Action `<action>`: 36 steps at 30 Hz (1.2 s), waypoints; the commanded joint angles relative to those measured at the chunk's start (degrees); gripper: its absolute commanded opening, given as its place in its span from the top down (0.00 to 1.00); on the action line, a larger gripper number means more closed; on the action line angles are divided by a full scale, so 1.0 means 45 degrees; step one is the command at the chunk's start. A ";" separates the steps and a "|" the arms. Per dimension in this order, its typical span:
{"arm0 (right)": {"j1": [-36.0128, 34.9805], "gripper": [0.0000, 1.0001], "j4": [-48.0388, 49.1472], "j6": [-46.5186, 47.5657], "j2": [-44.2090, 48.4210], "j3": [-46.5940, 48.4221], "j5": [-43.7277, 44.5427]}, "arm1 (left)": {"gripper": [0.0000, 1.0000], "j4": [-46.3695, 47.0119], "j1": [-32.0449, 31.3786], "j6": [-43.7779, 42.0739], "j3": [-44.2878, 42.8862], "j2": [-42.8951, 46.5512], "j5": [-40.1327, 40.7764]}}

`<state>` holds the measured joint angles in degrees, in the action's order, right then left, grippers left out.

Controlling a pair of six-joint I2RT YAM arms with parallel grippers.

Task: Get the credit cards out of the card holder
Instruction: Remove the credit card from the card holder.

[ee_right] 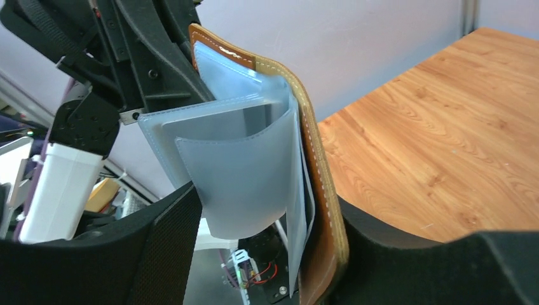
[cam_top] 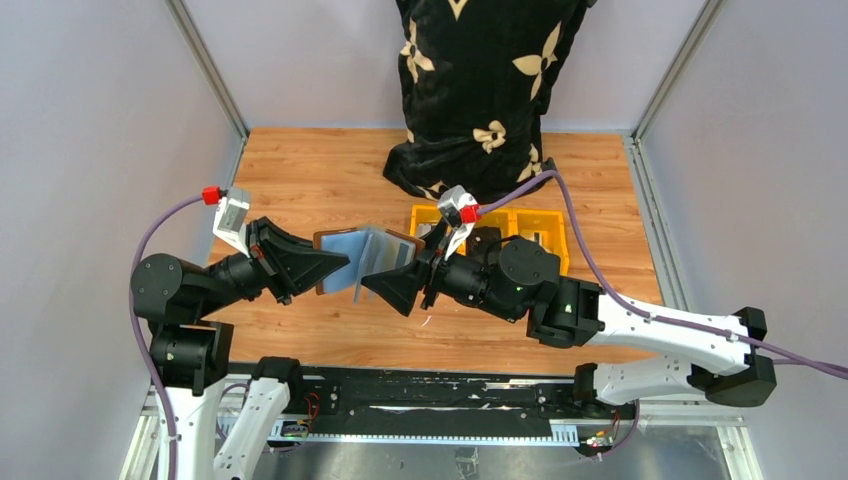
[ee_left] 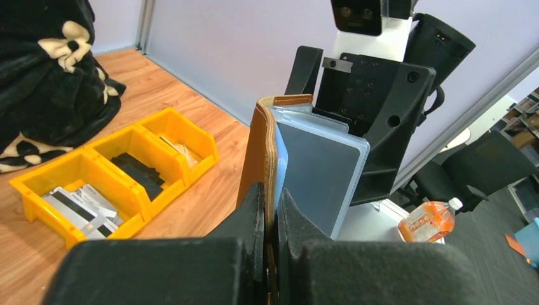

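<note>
1. The left gripper [cam_top: 335, 268] is clamped tight on the left cover of the card holder [cam_top: 365, 258]. In the left wrist view its fingers [ee_left: 251, 216] pinch the brown edge with no gap showing.

2. The card holder is held upright above the table [cam_top: 330, 180], between the two grippers and clear of the wood. It is open like a book. The cover [ee_right: 321, 190] is brown and leather-like, with pale stitching along its rim. Inside it, grey-blue translucent sleeves [ee_right: 241, 171] fan outward, and the front one curls. No writing can be read on the cover or the sleeves.

3. The right gripper [cam_top: 385, 283] stands wide. In its wrist view the fingers [ee_right: 159, 254] straddle the free cover and the sleeves. They are not pressed onto them.

4. Yellow bins [cam_top: 530, 213] stand on the table behind the right arm. In the left wrist view the nearest compartment holds grey credit cards [ee_left: 82, 206] with dark stripes. Any print on them is too small to read.

5. A black fabric [cam_top: 480, 80] with cream flower motifs lies at the far edge.

6. An orange bottle [ee_left: 427, 221] sits off the table. Its label is illegible.
</note>
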<state>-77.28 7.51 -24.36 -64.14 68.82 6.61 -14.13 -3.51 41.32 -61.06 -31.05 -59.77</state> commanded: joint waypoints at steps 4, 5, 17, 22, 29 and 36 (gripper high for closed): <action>-0.0926 0.32 -0.0354 0.1175 -0.0648 0.0876 0.2917 | 1.00 0.0087 -0.0021 0.0050 0.0073 0.0230 -0.0073; -0.0947 0.32 -0.0259 0.1177 -0.0694 0.0835 0.3139 | 1.00 0.0134 -0.0021 0.0097 0.0104 0.0238 -0.0106; -0.0992 0.66 0.1939 0.1777 -0.0024 -0.0355 0.4069 | 0.92 0.0555 -0.0026 0.0804 0.0466 0.0464 -0.1069; -0.0991 0.82 0.1731 0.1633 0.0028 -0.0430 0.3886 | 0.69 0.0654 -0.0036 0.0906 0.0434 0.0420 -0.1075; -0.0992 1.00 0.1847 0.1374 0.0130 -0.0478 0.4079 | 0.38 0.0654 -0.0026 0.1082 0.0480 0.0713 -0.1154; -0.1332 1.00 0.1100 0.1812 -0.1263 0.1237 0.5503 | 0.09 -0.0308 -0.0021 -0.1230 0.0712 0.1767 0.1188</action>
<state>-81.62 12.60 -17.37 -66.67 68.75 25.82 -13.30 -3.51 42.52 -57.60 -25.08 -60.73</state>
